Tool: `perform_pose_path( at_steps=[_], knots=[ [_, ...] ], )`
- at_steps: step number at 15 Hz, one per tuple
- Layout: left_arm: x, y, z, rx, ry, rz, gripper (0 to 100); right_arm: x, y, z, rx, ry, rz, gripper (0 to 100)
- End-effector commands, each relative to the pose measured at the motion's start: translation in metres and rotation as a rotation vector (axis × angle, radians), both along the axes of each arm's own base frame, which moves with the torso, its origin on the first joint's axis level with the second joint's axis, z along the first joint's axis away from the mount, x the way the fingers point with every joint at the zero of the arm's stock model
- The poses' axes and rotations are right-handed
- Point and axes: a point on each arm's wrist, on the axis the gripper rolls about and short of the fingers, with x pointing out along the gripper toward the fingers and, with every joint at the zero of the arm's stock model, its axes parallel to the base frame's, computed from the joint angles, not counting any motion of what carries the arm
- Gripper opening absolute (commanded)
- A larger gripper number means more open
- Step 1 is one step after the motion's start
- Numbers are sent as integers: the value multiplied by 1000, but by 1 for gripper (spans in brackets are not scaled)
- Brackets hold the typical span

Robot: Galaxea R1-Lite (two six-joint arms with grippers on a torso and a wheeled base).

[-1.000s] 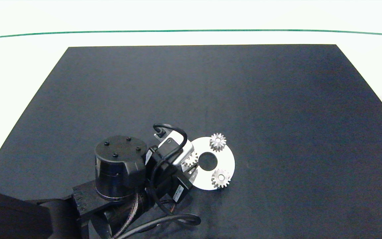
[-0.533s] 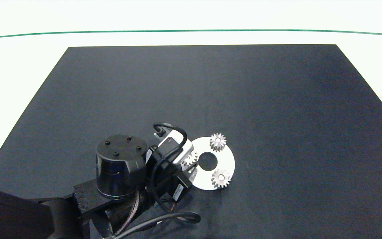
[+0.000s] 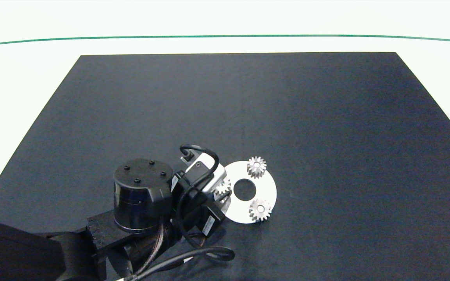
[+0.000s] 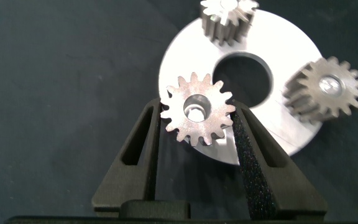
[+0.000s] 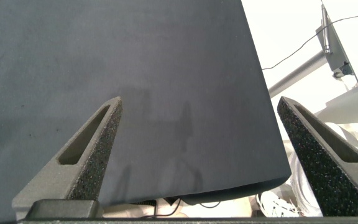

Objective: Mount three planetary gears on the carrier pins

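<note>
arm: black, drum-shaped joint with four screws on its cap
wrist camera: silver housing, looped black cable
fingers: dark, slotted, black foam pads

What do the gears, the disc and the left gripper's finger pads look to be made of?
Gears: apparently machined metal, grey with dull glints on the teeth. Disc: smooth matte white, either painted metal or plastic; unclear which. Left gripper, shut on one gear: black pads with a grainy, porous surface, likely foam or rubber.
</note>
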Motion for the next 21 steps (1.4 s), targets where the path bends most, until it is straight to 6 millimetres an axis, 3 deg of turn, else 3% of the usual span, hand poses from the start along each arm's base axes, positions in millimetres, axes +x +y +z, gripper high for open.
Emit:
perform_pose_path(
  at_steps=[1,21],
  knots=[
    [3,1,2,-6,-10,10,4,0,0,-1,-2,7,-2,100],
    [3,-2,-3,-2,7,1,4,1,0,-1,0,9,-1,100]
  ],
)
